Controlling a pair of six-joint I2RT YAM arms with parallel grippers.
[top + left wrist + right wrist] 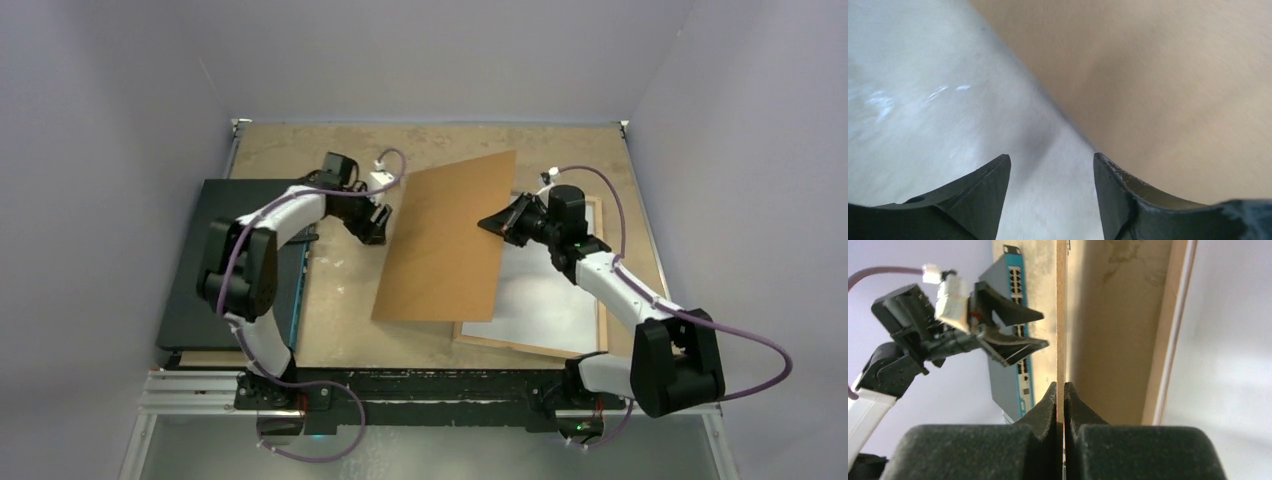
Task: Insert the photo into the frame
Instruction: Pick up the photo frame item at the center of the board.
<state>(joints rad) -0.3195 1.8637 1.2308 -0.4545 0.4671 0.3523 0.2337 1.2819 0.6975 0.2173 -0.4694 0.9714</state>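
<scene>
Now only the right hand pinches the tilted backing board; the left hand hangs open, so the board may pivot or slip onto the frame.

The left arm and right arm are each wearing smooth white shells between chunky black joints, a thin purple cable is trailing along each one, and the left gripper is ending in two pointed, matte-black fingers with scuffed edges.
</scene>
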